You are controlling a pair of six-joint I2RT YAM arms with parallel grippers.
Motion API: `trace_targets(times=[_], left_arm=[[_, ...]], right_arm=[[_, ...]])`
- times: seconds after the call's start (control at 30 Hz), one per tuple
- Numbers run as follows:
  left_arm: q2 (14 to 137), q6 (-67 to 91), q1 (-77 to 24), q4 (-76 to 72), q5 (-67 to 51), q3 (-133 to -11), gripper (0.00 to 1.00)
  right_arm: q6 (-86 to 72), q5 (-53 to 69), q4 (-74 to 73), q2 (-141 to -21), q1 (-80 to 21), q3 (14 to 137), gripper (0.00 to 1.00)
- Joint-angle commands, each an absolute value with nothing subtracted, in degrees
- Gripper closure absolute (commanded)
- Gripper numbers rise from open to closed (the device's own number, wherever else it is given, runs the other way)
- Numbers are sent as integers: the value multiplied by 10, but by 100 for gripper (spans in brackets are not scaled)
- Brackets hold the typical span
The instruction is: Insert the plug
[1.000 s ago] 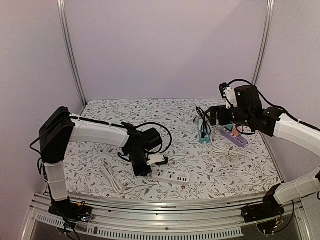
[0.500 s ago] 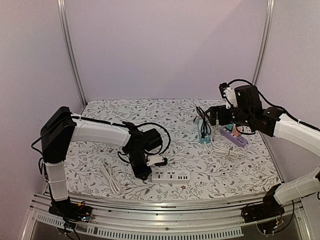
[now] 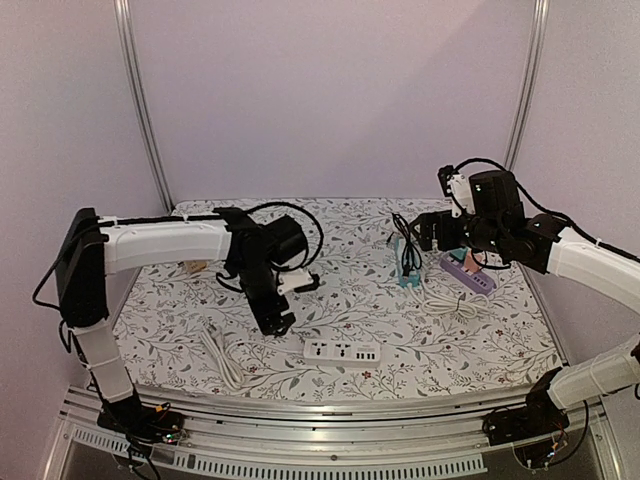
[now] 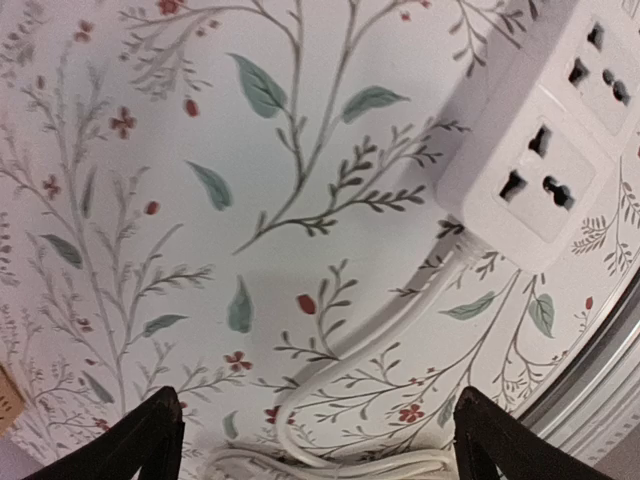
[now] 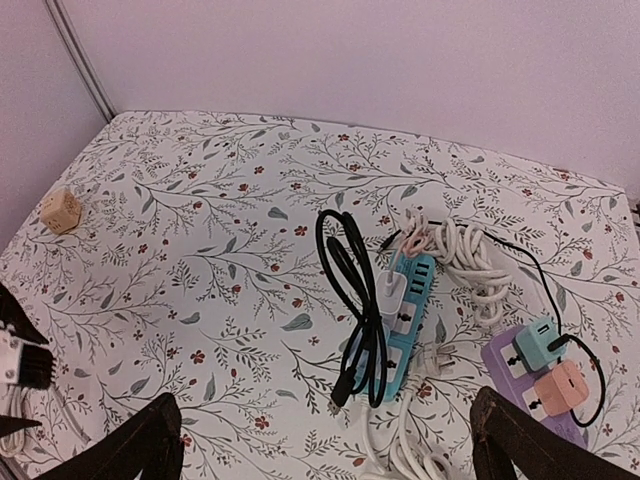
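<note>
At the table's near edge, seen from above, the white power strip (image 3: 342, 352) lies just right of the raised left gripper (image 3: 278, 322). From the left wrist, the jaws stand wide and empty, with the strip's cord (image 4: 380, 340) trailing between them. From the right wrist, the right gripper (image 5: 335, 445) is wide too, holding nothing, and looks down on a teal strip (image 5: 402, 310).

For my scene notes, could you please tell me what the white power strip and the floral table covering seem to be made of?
White power strip: likely hard moulded plastic, smooth with a faint sheen; crisp socket openings. Floral table covering: probably printed cloth or vinyl, matte and flat; which one is unclear.
</note>
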State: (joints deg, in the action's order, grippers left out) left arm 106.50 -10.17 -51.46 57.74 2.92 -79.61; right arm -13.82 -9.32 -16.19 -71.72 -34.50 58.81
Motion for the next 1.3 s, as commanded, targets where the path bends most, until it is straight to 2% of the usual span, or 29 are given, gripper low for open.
trace_targets(times=[0.0, 0.2, 0.4, 0.63, 1.03, 1.27], left_arm=[[991, -97, -384, 579, 94, -855, 1], [1032, -41, -187, 545, 188, -940, 1], [1119, -17, -96, 519, 167, -978, 1], [1134, -194, -79, 448, 63, -915, 1], [1256, -326, -50, 525, 138, -1005, 1], [1254, -338, -31, 519, 89, -995, 3]], right_arm=[[-127, -99, -153, -703, -349, 582, 1], [-124, -93, -149, -695, -348, 573, 1], [-126, -89, -149, -682, -348, 559, 1], [-123, -94, -146, -667, -349, 543, 1], [-129, -79, -143, -686, -348, 548, 1], [-129, -78, -143, -692, -348, 551, 1]])
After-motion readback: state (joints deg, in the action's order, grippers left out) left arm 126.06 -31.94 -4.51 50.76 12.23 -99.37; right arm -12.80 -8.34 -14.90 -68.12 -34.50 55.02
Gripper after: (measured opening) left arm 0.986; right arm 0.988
